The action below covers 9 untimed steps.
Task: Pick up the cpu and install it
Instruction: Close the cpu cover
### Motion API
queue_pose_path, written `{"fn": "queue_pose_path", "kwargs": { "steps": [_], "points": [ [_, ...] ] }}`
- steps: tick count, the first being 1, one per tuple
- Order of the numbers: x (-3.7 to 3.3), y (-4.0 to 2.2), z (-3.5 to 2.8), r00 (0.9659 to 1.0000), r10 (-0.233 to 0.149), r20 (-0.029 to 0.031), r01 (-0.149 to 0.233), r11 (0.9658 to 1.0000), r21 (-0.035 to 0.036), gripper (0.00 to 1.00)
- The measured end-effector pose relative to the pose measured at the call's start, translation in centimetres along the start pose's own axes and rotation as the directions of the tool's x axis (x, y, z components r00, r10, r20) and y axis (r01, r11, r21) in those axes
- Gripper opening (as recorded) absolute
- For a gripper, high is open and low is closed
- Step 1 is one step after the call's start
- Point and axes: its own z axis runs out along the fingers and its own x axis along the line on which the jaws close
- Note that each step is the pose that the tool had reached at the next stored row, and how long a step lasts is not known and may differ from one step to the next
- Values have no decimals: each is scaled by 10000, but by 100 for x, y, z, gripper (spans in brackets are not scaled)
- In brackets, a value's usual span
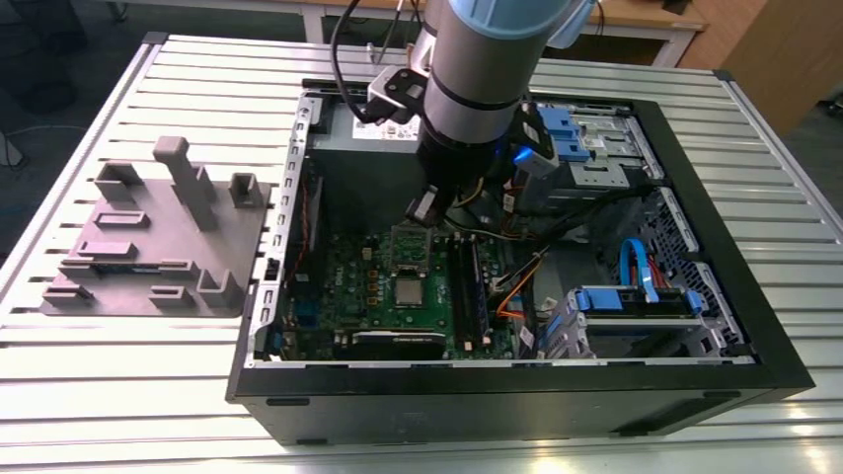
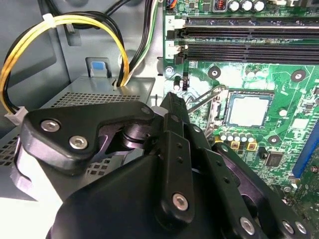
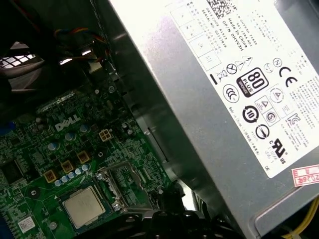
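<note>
Plainly the cpu [image 3: 83, 206] sits in its socket (both wrist views); gripper [image 2: 174, 99] fingers look pressed together, empty.

Grey fixture plate [image 1: 152, 247] beside computer case [image 1: 527, 395].

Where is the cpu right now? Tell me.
The cpu lies flat in its socket on the green motherboard inside the computer case, near the exterior view's centre, below the arm; both wrist views show it too.

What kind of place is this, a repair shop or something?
Probably a robotics lab or test bench for computer assembly: an open computer case lies on a slatted metal table, a robot arm reaches into it, and the cpu sits on its motherboard.
</note>
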Motion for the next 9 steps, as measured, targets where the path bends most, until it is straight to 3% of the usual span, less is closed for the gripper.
{"fn": "queue_pose_path", "kwargs": {
  "steps": [9],
  "points": [
    [-3, 4, -30, 10000, 1, -1, -1, 10000, -3, 10]
  ]
}}
